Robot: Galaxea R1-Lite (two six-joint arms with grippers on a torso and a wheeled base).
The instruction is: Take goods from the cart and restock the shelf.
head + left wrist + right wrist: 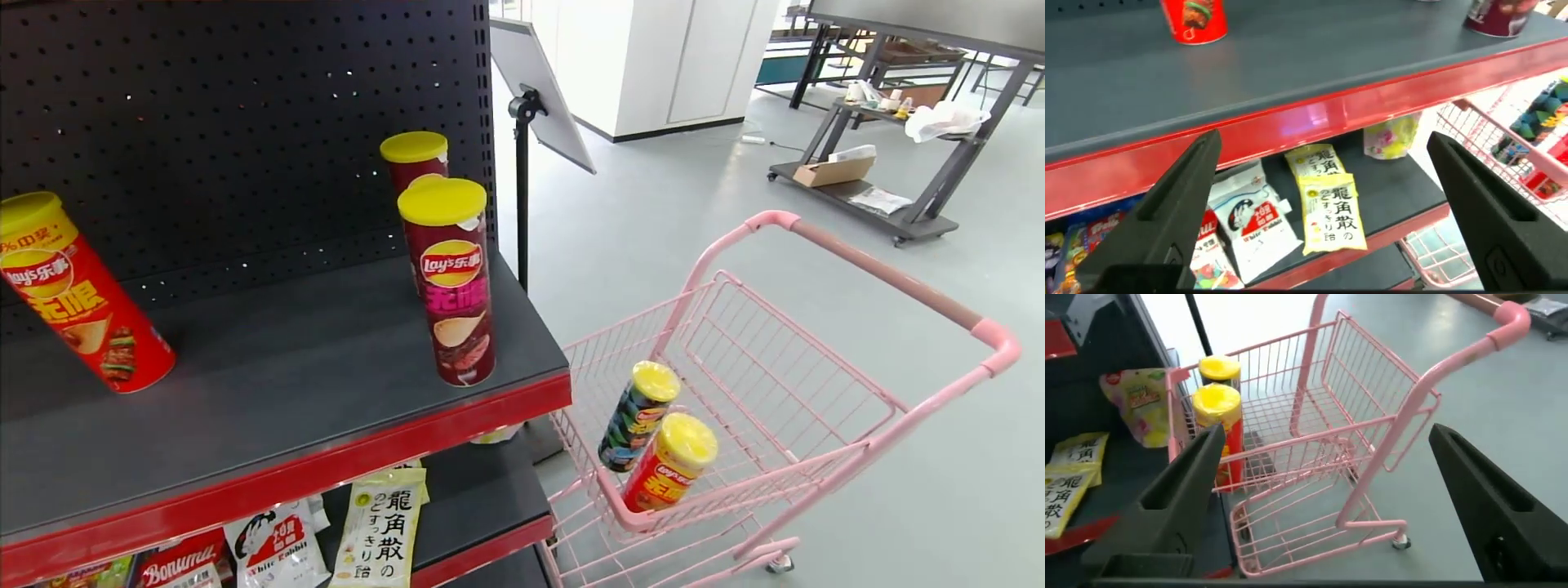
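Left gripper [1323, 137]: fingers spread, empty, facing the shelf [1315, 61] front edge. Right gripper [1326, 429]: likewise spread, over the pink cart [1417, 388]. Cart holds dark can [638, 416] and red can [671, 464], touching, beside the shelf. Shelf top: bare span between left can [77, 298] and maroon can [453, 286]. Grey floor [669, 220].

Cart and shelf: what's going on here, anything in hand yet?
Restocking job, nothing in hand at this moment. The left gripper and right gripper are both open and empty. The left one faces the front edge of the shelf, the right one faces the pink cart. A dark can and a red can stand in the cart's corner nearest the shelf. On the shelf stand a red shelf can at the left, and a front maroon can with a rear maroon can behind it at the right end.
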